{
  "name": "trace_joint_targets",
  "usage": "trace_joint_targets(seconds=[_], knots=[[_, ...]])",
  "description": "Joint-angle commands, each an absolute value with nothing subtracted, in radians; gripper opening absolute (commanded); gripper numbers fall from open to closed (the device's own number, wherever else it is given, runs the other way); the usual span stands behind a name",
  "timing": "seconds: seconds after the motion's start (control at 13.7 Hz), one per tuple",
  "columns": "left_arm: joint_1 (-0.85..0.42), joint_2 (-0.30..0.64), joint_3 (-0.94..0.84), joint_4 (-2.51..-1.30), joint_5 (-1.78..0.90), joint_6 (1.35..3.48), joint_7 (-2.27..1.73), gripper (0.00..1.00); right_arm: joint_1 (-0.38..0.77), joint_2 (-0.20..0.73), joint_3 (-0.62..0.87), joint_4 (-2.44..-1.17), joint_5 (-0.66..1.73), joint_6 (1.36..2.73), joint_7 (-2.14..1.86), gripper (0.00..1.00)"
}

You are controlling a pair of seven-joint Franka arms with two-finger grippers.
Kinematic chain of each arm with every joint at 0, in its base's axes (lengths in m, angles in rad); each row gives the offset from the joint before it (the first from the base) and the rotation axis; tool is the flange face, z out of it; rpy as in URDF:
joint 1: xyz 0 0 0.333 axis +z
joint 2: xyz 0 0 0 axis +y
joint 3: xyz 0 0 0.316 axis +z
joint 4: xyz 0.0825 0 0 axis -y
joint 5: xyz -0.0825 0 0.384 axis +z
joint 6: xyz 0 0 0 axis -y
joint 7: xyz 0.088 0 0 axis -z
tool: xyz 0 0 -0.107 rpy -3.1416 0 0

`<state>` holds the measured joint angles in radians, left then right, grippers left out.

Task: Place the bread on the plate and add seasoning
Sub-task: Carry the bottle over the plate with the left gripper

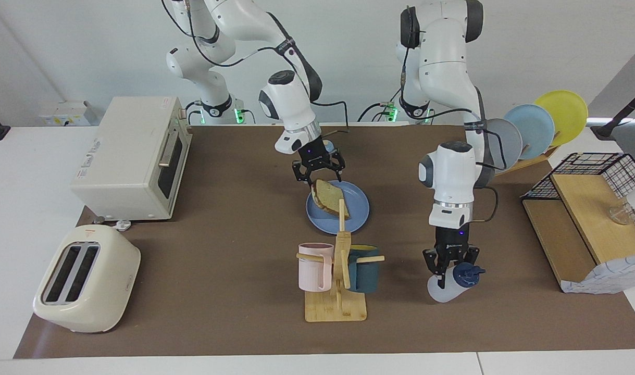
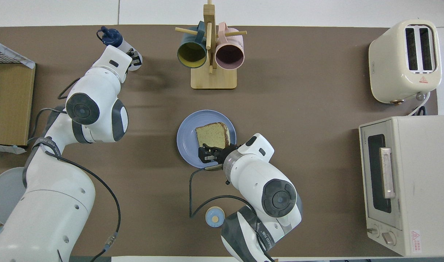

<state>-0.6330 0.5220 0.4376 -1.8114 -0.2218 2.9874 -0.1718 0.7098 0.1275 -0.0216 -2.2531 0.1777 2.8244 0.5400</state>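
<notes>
- The right arm rose from its base at the robots' end of the bench, bent at the elbow and reached down, with its wrist tilted toward the blue plate (image 1: 356,216).
- The right tool (image 1: 318,176) hung just over the edge of the plate that was nearer to the robots, and its fingers were spread apart with nothing between them.
- The bread (image 1: 328,196) lay flat on the plate, a tan slice with a darker crust, just under the spread fingers of the right tool; from these views I cannot tell if a fingertip touched its crust.
- In the overhead view the right tool (image 2: 207,153) was at the nearer edge of the bread (image 2: 212,134), and the plate (image 2: 187,136) showed bare blue around the slice.
- The left arm stood tall, with its forearm slanting down over the left arm's end of the bench.
- The left tool (image 1: 449,263) was pressed together on the seasoning bottle (image 1: 450,286), gripping its translucent body just below the navy cap.
- The bottle was tilted, its cap leaning toward the wire rack (image 1: 604,172), and its base was at the brown mat (image 1: 218,260); I cannot tell if it touched the mat.
- The wooden mug stand (image 1: 338,291) with a pink mug (image 1: 313,267) and a dark teal mug (image 1: 363,268) stood in about the bottle's row, farther from the robots than the plate.
- The toaster (image 1: 85,278) and the oven (image 1: 135,156) were at the right arm's end of the bench.
</notes>
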Motion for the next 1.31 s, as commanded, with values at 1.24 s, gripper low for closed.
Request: trace_joint_targets(seconds=[1.24], knots=[[-0.641, -0.044, 0.42, -1.784, -0.117, 1.872, 0.573, 0.0, 0.485, 0.137, -0.018, -1.694, 0.486, 2.078, 0.502, 1.0]])
